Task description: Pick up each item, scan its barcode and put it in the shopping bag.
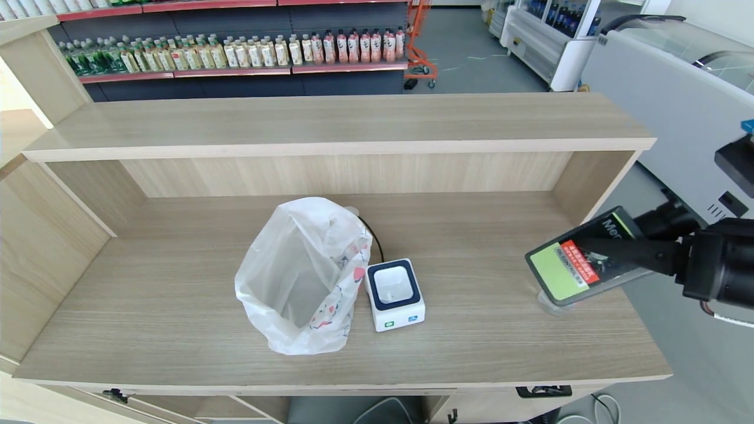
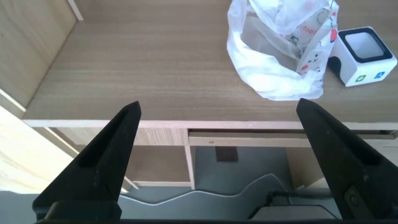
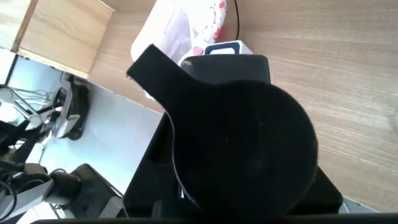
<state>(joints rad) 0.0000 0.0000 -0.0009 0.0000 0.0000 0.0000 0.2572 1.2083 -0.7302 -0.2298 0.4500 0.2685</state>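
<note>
Presently, the left gripper sits nearest the robot, at the front edge of the counter. Its two dark fingers are spread wide apart with nothing between them. In the left wrist view, the counter's front edge runs across the gap between the fingers.

On the counter, near its middle, stands the white shopping bag. The bag is upright, its mouth is open upward, and there is a red and dark print on the side facing the scanner. The scanner is a white cube with a dark blue rim around its top window. It stands just beside the bag on the robot's right, touching or nearly touching the plastic. A black cable curves away behind the scanner.

At the right end of the counter, well apart from the scanner, the right gripper is clamped on a flat black box. The box carries a green and red label, is tilted, and has its labelled face turned upward. A small clear object lies on the counter under the box's lower corner; its identity cannot be determined.

Beyond the work surface rises a raised wooden ledge. Farther back, a store shelf carries a row of bottles.
</note>
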